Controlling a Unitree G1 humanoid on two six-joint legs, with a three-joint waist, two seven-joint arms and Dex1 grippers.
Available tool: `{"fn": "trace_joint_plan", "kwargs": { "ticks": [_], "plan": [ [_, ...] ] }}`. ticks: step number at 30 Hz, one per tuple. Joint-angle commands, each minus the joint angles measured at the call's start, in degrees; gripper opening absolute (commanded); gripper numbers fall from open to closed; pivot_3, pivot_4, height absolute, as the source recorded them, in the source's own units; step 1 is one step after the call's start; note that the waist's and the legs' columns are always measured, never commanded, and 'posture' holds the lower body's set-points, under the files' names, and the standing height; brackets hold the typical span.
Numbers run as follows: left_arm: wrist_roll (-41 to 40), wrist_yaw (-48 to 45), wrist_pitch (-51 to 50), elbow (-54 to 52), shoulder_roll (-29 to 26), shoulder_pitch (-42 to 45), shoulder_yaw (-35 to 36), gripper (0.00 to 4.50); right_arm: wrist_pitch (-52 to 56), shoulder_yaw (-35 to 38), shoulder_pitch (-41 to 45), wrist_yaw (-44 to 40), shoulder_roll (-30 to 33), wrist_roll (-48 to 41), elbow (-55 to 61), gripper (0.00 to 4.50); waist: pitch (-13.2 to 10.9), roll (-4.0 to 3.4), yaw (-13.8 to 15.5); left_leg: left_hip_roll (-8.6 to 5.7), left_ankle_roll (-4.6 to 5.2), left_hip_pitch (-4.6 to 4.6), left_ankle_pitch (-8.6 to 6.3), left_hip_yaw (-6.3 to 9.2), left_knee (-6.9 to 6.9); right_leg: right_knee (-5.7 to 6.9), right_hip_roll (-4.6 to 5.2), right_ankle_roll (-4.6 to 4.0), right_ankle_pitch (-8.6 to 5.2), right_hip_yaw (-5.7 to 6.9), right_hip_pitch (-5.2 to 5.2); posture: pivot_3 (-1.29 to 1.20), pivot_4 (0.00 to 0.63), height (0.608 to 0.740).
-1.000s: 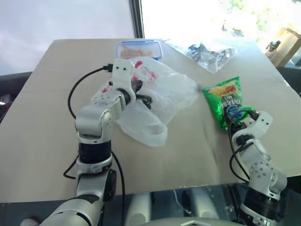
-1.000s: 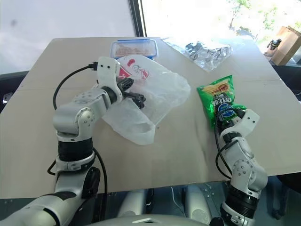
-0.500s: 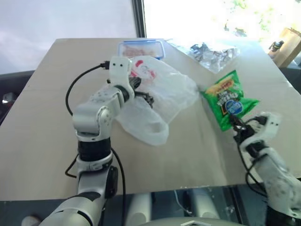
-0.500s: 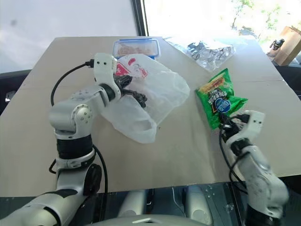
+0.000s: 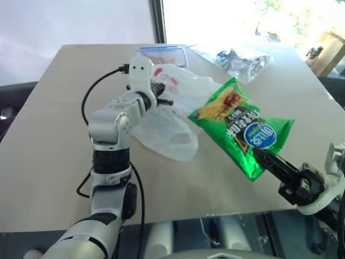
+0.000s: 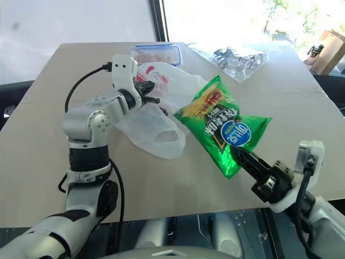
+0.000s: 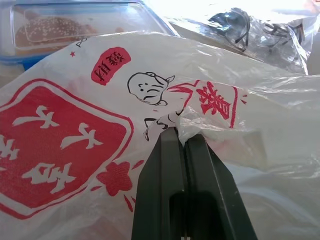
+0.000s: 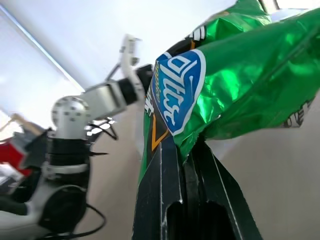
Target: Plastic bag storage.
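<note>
we see the plastic bag (image 5: 172,116) lying mid-table (image 5: 54,140), a fold pinched in the clenched left gripper (image 7: 181,140) — right gripper (image 5: 262,157) clamped on a green chip packet (image 5: 242,127) held above the table; lidded food box (image 5: 159,55) behind the bag.

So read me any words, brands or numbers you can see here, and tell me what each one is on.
Plastic bag, large red shield: white Chinese characters, cut off at the edge, not readable.
Plastic bag, small red patch: two characters, too blurred to read.
Plastic bag, beside the cartoon figure: one red character, possibly "秦", uncertain.
Green chip packet, blue oval: white characters, possibly "可比克", uncertain.
No numbers are legible.
</note>
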State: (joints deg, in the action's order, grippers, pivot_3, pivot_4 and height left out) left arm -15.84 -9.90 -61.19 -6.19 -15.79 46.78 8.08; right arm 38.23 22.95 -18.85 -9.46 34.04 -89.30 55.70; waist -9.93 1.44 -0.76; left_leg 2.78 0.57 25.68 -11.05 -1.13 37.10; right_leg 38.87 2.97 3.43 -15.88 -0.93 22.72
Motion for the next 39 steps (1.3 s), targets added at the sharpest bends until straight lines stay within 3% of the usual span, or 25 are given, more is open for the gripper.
{"fn": "trace_joint_plan", "kwargs": {
  "ticks": [1, 5, 8, 13, 18, 22, 28, 33, 37, 39],
  "plan": [
    [-2.95, -1.99, 0.27, -5.47, 0.07, 1.46, 0.84, 0.00, 0.11, -7.09, 5.75, 0.90, 1.48, 0.09, -3.31, 0.03, -0.01, 0.02, 0.12, 0.00, 0.00, 0.00, 0.00, 0.01, 0.01, 0.00, 0.00, 0.00, 0.00, 0.02, -0.01, 0.00, 0.150, 0.740],
    [-9.45, -5.20, -3.36, -13.10, -0.30, 0.99, 3.93, 0.00, 2.18, -14.88, 13.01, -3.61, 1.35, 5.69, -11.92, 0.03, -0.02, 0.04, 0.19, 0.00, 0.00, 0.06, 0.00, 0.07, 0.00, -0.02, -0.01, 0.00, 0.00, 0.06, 0.00, 0.00, 0.150, 0.740],
    [-13.58, -7.69, -6.45, -18.38, -2.01, -0.85, 4.54, 0.00, 2.67, -16.83, 17.28, -6.28, 0.44, 7.01, -18.63, 0.03, -0.03, 0.03, 0.17, -0.01, 0.01, 0.04, -0.01, 0.03, 0.00, -0.02, 0.00, 0.00, 0.00, 0.02, 0.00, 0.00, 0.150, 0.740],
    [-18.36, -11.45, -9.85, -22.34, -7.39, -4.54, 5.78, 0.00, 4.38, -13.36, 19.99, -11.39, 2.57, 5.06, -26.16, 0.03, -0.03, 0.01, 0.17, 0.00, 0.01, 0.03, -0.01, 0.05, 0.00, -0.01, -0.01, 0.00, 0.00, 0.04, 0.00, 0.00, 0.150, 0.740],
    [-17.54, -14.33, -7.16, -21.86, -15.09, -8.43, 3.94, 0.00, 7.90, -7.03, 21.11, -16.79, 7.33, -1.89, -29.23, 0.03, -0.04, 0.01, 0.20, 0.01, 0.02, 0.00, -0.01, 0.02, 0.00, 0.02, -0.02, 0.00, 0.00, 0.02, 0.00, 0.00, 0.150, 0.740],
    [-17.71, -16.43, -4.83, -20.56, -17.29, -9.99, 2.41, 0.00, 8.92, -6.25, 24.17, -15.49, 8.20, -2.58, -31.86, 0.03, -0.04, 0.02, 0.37, 0.02, 0.02, 0.01, -0.01, 0.03, 0.00, 0.00, -0.03, -0.01, 0.00, 0.04, -0.02, 0.00, 0.150, 0.740],
    [-20.01, -17.02, -4.96, -20.07, -15.08, -7.41, 1.46, 0.00, 8.72, -16.39, 32.03, -12.41, 1.48, 10.31, -34.46, 0.03, -0.02, 0.04, 0.16, 0.06, 0.02, 0.00, -0.01, 0.03, 0.04, 0.02, -0.08, -0.01, 0.00, 0.00, -0.01, 0.00, 0.150, 0.740],
    [-19.53, -15.10, -4.13, -16.81, -12.36, -3.26, 0.41, 0.00, 9.73, -27.58, 40.30, -15.94, -6.51, 19.93, -37.38, 0.03, -0.04, 0.02, 0.13, 0.07, 0.02, 0.04, -0.01, 0.02, 0.04, 0.02, -0.10, 0.00, 0.00, 0.01, 0.03, 0.00, 0.150, 0.740],
    [-20.86, -15.61, -4.82, -17.26, -11.84, -2.90, -0.04, 0.00, 4.51, -35.21, 53.11, -15.90, -18.27, 34.21, -53.00, 0.03, -0.07, -0.02, -0.57, 0.14, 0.01, -0.06, -0.01, -0.06, 0.06, 0.10, -0.17, 0.00, 0.01, -0.10, 0.05, 0.00, 0.150, 0.740],
    [-21.31, -15.40, -5.13, -17.96, -11.97, -3.40, 0.28, 0.00, -2.70, -36.34, 60.88, -14.66, -25.67, 42.83, -67.62, 0.03, -0.08, -0.05, -0.40, 0.22, 0.00, -0.02, 0.00, -0.02, 0.06, 0.13, -0.24, -0.03, 0.03, -0.05, 0.09, 0.00, 0.150, 0.740]
  ]
}}
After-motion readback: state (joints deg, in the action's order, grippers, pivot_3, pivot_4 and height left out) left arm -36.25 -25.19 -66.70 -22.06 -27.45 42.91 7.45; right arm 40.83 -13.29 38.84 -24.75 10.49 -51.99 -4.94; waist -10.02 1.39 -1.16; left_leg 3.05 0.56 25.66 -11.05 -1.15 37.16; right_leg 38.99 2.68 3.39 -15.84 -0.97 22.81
